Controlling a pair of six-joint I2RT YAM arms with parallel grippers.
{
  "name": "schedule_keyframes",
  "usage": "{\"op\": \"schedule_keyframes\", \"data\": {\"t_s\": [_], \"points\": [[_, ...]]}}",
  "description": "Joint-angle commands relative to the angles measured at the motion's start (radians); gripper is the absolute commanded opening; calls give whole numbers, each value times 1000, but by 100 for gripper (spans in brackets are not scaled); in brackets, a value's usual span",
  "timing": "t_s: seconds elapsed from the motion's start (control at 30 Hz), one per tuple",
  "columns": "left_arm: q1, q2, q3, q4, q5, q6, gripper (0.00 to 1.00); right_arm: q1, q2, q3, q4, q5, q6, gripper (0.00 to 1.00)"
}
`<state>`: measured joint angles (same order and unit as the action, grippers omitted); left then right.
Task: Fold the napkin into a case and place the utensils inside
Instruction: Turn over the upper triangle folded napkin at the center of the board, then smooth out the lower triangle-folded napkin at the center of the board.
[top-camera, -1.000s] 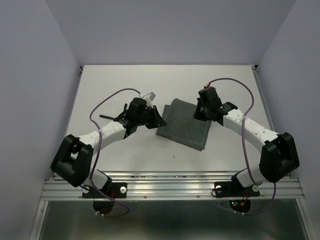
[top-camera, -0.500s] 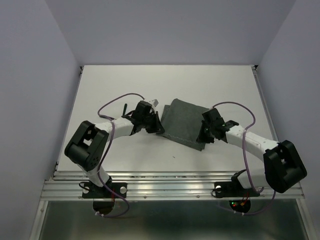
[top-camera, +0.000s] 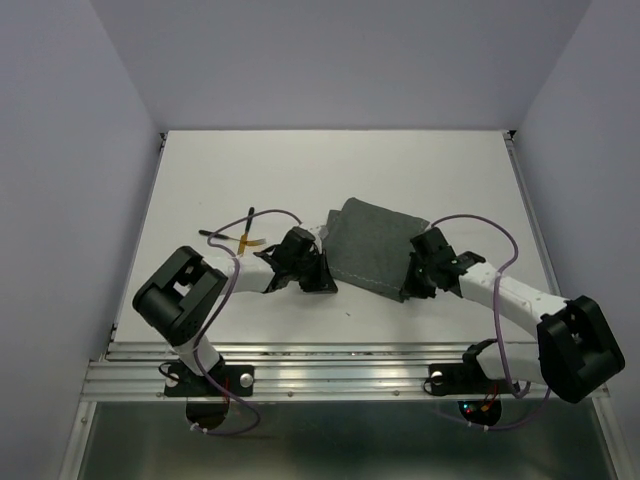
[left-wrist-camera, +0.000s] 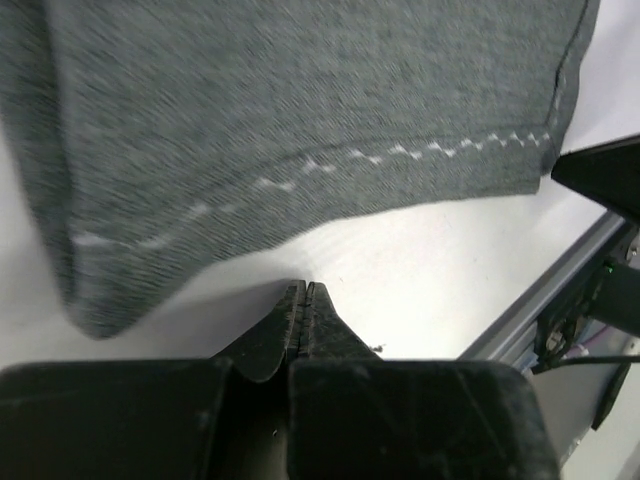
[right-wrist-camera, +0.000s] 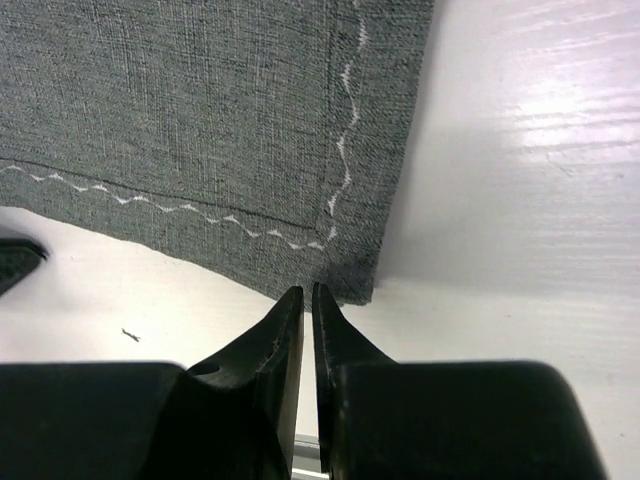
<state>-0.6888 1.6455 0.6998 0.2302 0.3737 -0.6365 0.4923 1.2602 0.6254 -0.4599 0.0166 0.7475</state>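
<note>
Sitting at a corner of the napkin (right-wrist-camera: 200, 120), the right gripper (right-wrist-camera: 307, 292) is nearly closed, its hold impossible to tell, and the left gripper (left-wrist-camera: 303, 290) is closed empty near the hem

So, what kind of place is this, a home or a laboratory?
Most likely a robotics lab test cell: a left arm and right arm mounted on a metal rail, a white table boxed in by plain walls, and only a napkin and utensils as props.
</note>
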Motion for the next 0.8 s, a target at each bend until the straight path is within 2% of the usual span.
{"op": "schedule_keyframes", "data": {"t_s": [0.0, 0.13, 0.23, 0.4, 0.53, 0.77], "points": [[-57, -42, -62, 0, -9, -34, 0, 3, -47, 14, -85, 42, -19, 14], [-84, -166, -77, -35, -30, -58, 0, 3, -111, 71, -134, 88, -30, 14], [-77, -245, -39, -144, -96, -34, 0, 3, -111, 132, -128, 66, -28, 14], [-12, -297, 69, -229, -136, 21, 0, 14, -6, 203, -30, 31, -19, 14], [32, -193, 214, -282, -174, 75, 0, 25, 115, 256, 43, -7, -17, 14], [43, -1, 332, -285, -209, 118, 0, 34, 248, 318, 112, -38, -4, 14]]}}
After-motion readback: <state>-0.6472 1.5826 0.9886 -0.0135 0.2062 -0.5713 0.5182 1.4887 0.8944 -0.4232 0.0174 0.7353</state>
